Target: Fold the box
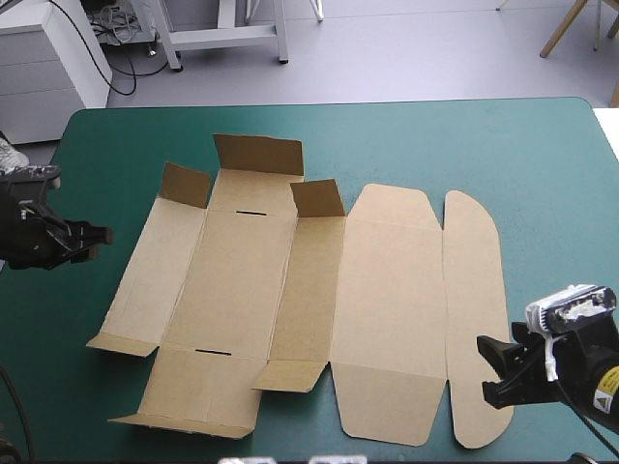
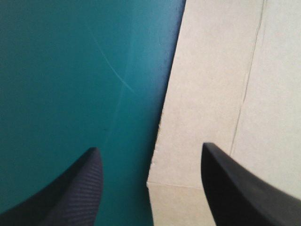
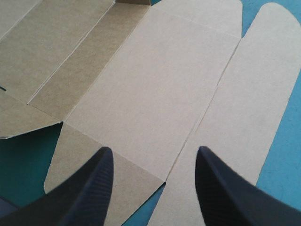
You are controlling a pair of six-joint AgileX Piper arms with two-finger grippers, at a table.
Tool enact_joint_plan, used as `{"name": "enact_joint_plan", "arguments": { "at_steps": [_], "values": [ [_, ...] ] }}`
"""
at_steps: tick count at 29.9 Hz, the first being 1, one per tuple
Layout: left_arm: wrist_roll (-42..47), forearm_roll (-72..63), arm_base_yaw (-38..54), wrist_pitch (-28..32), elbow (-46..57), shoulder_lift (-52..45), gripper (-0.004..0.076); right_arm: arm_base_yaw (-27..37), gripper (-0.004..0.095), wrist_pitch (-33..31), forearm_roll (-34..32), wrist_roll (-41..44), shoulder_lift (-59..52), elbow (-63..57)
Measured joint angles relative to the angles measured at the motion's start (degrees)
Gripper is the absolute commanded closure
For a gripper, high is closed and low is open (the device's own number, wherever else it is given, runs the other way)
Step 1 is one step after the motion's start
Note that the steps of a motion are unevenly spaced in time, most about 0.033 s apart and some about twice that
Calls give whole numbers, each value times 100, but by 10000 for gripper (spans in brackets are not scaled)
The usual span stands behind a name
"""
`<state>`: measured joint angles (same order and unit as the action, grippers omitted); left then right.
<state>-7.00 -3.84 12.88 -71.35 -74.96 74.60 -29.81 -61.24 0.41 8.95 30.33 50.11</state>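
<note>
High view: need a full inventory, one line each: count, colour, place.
box: 1, brown, cut sheet spread mostly flat across the middle of the table, small flaps on its far left part standing up
table: 1, teal-green cover, under the box
left hand: 1, black fingers, open, by the box's left edge
right hand: 1, black fingers, open, at the box's near right corner
</note>
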Motion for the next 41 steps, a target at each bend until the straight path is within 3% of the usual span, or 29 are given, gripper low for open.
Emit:
{"name": "enact_joint_plan", "arguments": {
  "at_steps": [8,16,27,41],
  "values": [
    [-691,-1433,979,112,786,578,261,0,281,-47,48,-95,441,-2],
    [-1227,-2235,1607,122,945,1282,258,0,281,-128,6,-113,439,-2],
    [-1807,-2529,1658,216,962,2300,258,0,281,-171,6,-113,439,-2],
    [-2375,-3349,1470,259,1162,2672,258,0,287,-95,-78,-113,439,-2]
  ]
}}
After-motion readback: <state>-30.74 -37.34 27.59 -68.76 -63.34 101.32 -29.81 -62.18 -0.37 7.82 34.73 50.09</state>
